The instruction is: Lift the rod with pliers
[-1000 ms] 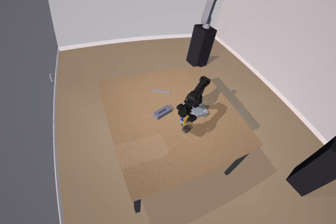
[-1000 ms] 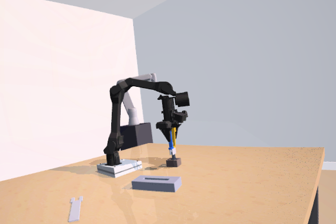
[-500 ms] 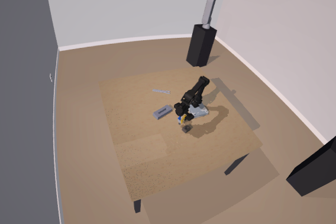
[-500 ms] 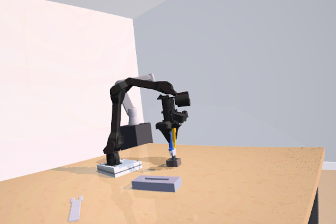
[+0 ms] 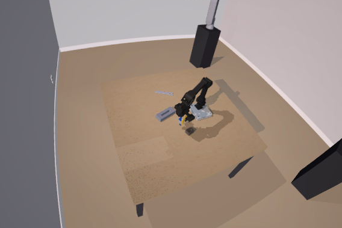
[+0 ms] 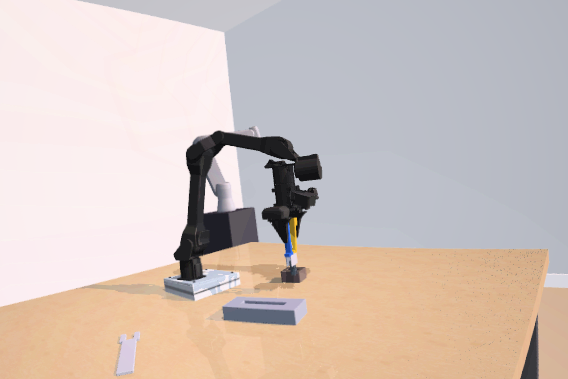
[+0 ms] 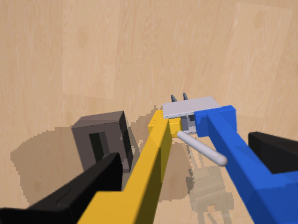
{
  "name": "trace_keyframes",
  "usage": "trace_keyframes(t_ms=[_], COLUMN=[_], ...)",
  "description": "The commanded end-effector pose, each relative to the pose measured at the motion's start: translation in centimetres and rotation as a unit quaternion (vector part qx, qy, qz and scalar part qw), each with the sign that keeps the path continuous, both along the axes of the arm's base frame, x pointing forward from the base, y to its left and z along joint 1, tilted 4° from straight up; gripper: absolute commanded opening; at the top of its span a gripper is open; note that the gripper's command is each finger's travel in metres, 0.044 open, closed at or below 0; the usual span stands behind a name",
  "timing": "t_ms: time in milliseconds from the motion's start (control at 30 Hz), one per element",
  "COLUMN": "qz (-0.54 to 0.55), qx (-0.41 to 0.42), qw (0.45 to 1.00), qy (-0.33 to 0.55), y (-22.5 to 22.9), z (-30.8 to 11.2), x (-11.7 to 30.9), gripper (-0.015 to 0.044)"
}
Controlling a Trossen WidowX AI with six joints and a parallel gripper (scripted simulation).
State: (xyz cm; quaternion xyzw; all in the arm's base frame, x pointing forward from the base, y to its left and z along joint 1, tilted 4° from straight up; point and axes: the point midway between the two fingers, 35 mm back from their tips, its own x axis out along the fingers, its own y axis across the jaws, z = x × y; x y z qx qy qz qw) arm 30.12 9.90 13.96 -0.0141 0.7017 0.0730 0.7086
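My gripper (image 6: 293, 238) (image 7: 183, 151) is shut on the locking pliers (image 5: 180, 120) (image 6: 294, 245) (image 7: 157, 145), with one finger outside the yellow handle and one outside the blue handle. The pliers hang jaws down above the table, and their two dark jaw tips show slightly apart in the wrist view. The brown holster (image 5: 190, 131) (image 6: 294, 276) (image 7: 112, 134) stands on the table beside the jaws, its slot empty in the wrist view. The grey channel block (image 5: 161, 117) (image 6: 261, 315) lies apart from the pliers, with a narrow dark slot on top. I cannot make out the rod in the slot.
A flat grey forked piece (image 5: 164, 92) (image 6: 127, 354) lies on the table beyond the channel block. The arm's pale base plate (image 5: 202, 114) (image 6: 202, 285) stands close to the block. Another arm on a black pedestal (image 5: 205, 47) stands off the table.
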Motion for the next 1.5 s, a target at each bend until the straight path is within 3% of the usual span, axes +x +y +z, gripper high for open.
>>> trace_keyframes(t_ms=[0, 1467], qz=[0.002, 0.009], qx=[0.000, -0.004], qw=[1.000, 1.000], qy=[-0.002, -0.003], y=[-0.7, -7.6], z=[0.1, -0.4], x=[0.4, 2.6], gripper=[0.0321, 0.0321])
